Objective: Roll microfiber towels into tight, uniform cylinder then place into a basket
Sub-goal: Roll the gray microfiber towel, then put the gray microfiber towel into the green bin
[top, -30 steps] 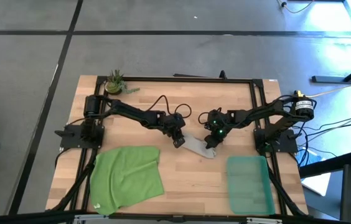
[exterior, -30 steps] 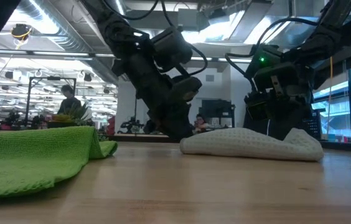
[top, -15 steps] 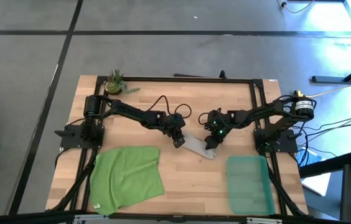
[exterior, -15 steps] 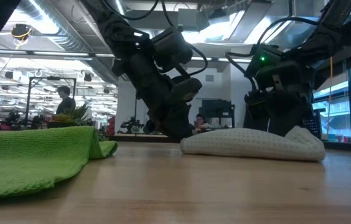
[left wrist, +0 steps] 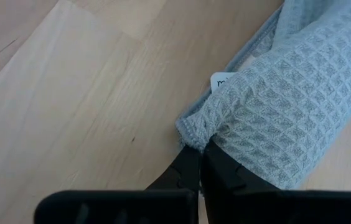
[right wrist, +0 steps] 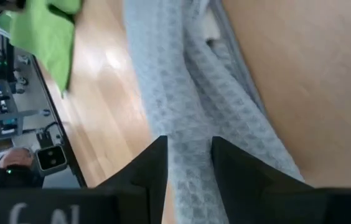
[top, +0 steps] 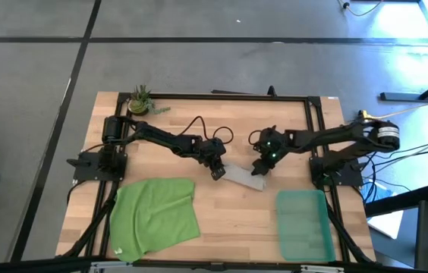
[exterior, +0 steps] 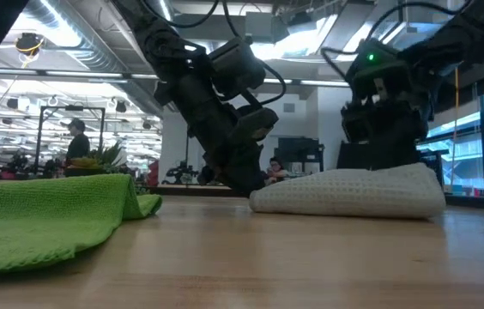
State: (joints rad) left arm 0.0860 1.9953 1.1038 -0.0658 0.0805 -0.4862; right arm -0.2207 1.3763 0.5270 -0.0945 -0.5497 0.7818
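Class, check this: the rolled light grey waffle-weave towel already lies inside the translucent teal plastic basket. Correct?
Not correct. The rolled light grey waffle-weave towel lies on the wooden table, apart from the translucent teal plastic basket, which holds no towel. The high view shows this.

No legible text (tag (left wrist: 220, 81) unreadable)

Rolled towel (top: 243, 177) mid-table, between left gripper (top: 217, 173) and right gripper (top: 259, 170). Flat towel (top: 155, 214) front left, basket (top: 304, 224) front right. Plant (top: 140, 99) at back-left corner.
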